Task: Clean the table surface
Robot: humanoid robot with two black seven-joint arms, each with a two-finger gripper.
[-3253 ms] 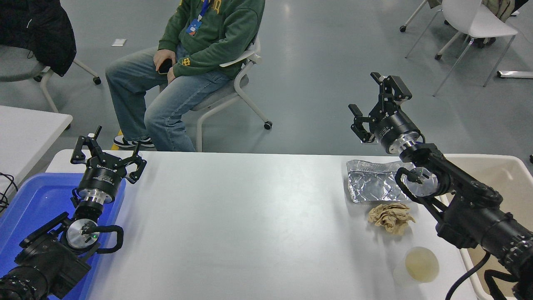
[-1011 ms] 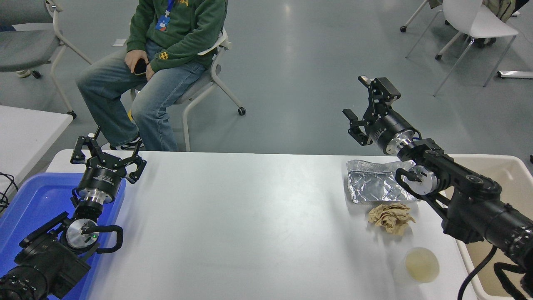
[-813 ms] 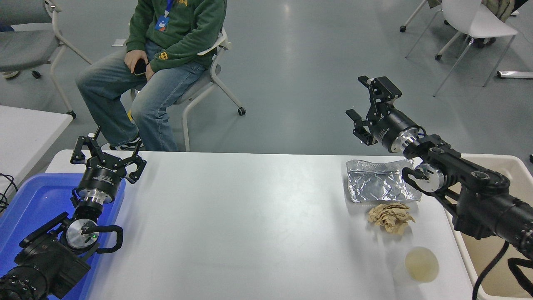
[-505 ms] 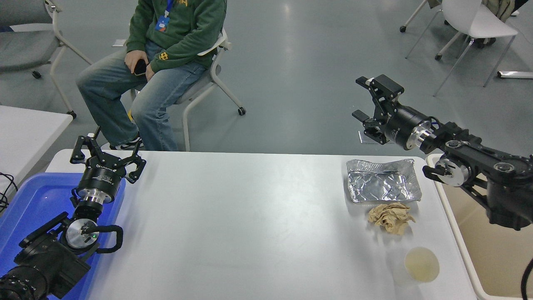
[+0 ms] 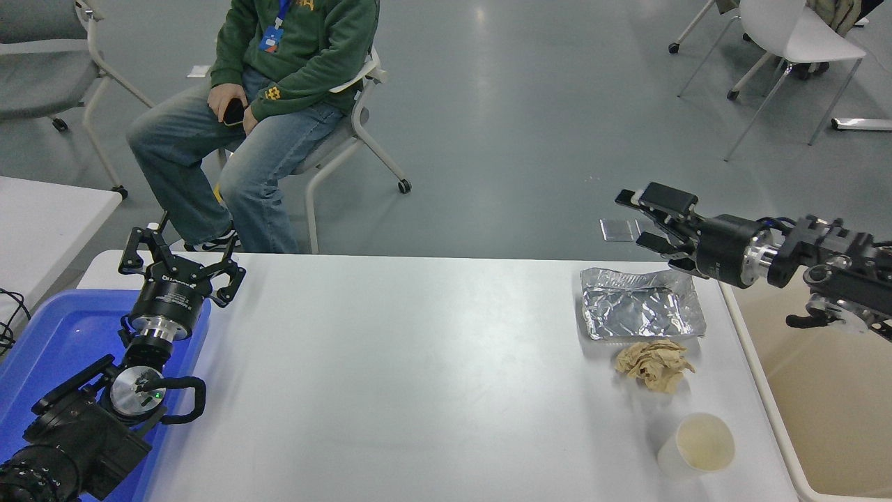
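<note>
Head view. The bench, a wide white tabletop, is seen across the middle and lower part of the frame. Three items are noted on its right-hand portion: a crumpled foil sheet lying flat near the far edge, a wad of brown paper just in front of the foil, and a pale cup standing upright near the front right corner, apart from the wad. A blue tray is located at the bench's left end. A beige bin is placed just beside the right end.

The left gripper is held over the far edge of the blue tray, jaws spread and empty. The right gripper is extended from the right edge, above the far right corner of the bench beyond the foil; its jaws are parted and nothing is held.

A seated person in a green top is observed beyond the far side.
</note>
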